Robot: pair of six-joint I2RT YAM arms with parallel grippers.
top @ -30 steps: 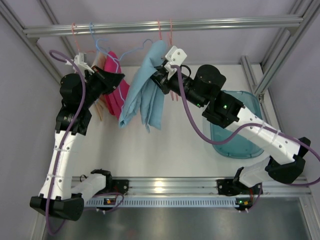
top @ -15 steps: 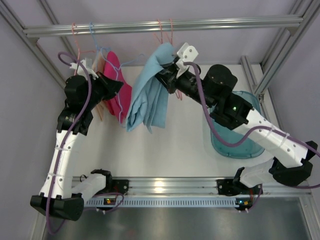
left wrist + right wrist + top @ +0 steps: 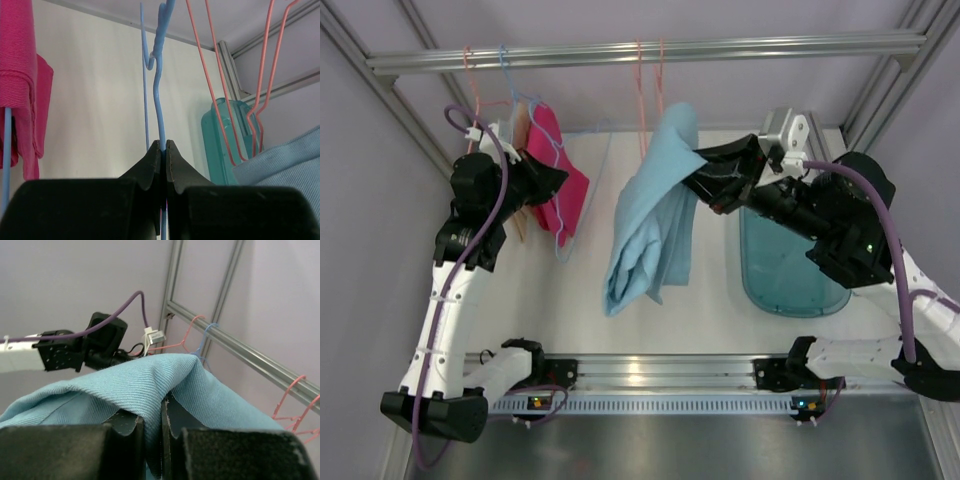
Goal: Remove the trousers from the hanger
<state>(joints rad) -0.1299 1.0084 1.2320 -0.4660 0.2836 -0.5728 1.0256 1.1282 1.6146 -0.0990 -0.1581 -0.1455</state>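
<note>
**Blue pair off its wire, hanging from the right hand**

The right hand (image 3: 698,170) is clenched on a fold at the top of the light blue trousers (image 3: 655,235). The right wrist view shows the cloth bunched over and between its fingers. From that grip the trousers hang straight down below the hand, long axis vertical, apart from any wire and not touching the tabletop (image 3: 710,320). The teal bin (image 3: 790,285) lies behind the hand, under its own forearm, so I judge that any set-down means drawing the cloth back toward the arm rather than reaching further out.

The left hand (image 3: 163,147) is pinched shut on the thin wire of the blue hanger (image 3: 159,110), which rises straight above its fingertips. The magenta trousers (image 3: 552,150) hang just beside this hand, draped over a wire, not yet removed. The left arm is much the nearer to them, while the right is well apart and occupied.
</note>
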